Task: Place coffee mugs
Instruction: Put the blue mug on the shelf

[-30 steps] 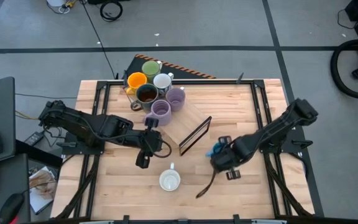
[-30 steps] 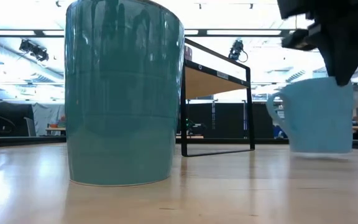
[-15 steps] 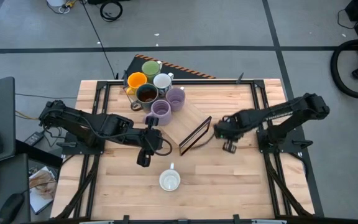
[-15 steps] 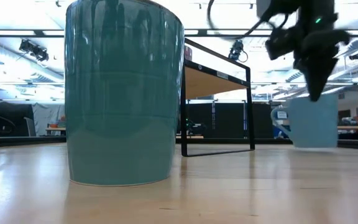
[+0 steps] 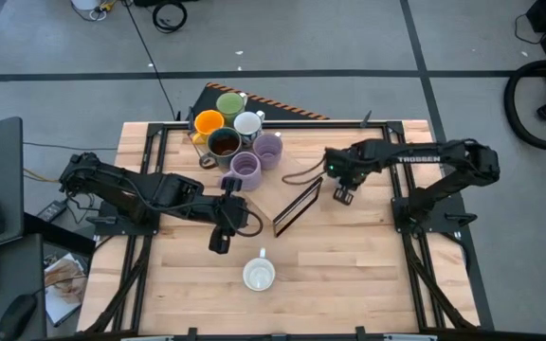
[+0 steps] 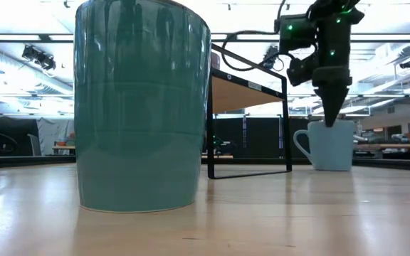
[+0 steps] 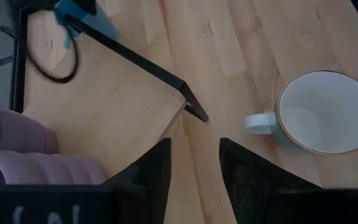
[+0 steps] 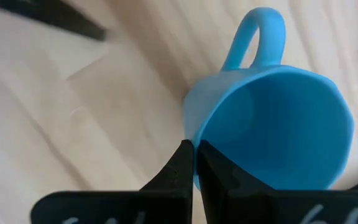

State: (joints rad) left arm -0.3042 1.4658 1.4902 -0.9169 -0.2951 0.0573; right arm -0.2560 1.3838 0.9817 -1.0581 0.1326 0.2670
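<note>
High view: the right hand (image 5: 342, 196) is now seen farther across the desk (image 5: 368, 275) than a second ago, beside the far end of the black-framed stand (image 5: 297, 205). The left hand (image 5: 218, 244) is unchanged, with the white mug (image 5: 259, 276) just ahead of it. The clustered mugs (image 5: 235, 133) are close beside the left hand and unmoved. The blue mug is hidden under the right hand here.

Low view: the blue mug (image 6: 331, 146) is shown smaller and farther off than before, directly below the right hand (image 6: 330, 121), whose tips are dipped at its rim. The mug's base is seen at desk level, but whether it is set down cannot be told. A near mug (image 6: 142, 107) is cut off at its top edge, and much of the desk is blocked by it.

Left wrist view: the left hand (image 7: 194, 165) is held with its fingers apart and nothing between them. The white mug (image 7: 325, 112) is ahead and to one side, the stand (image 7: 135, 68) straight ahead, and two lavender mugs (image 7: 11, 152) are cut off at the edge.

Right wrist view: the right hand (image 8: 195, 163) is pressed together on the wall of the blue mug (image 8: 278, 130). The part of the rim behind the fingers is hidden.
</note>
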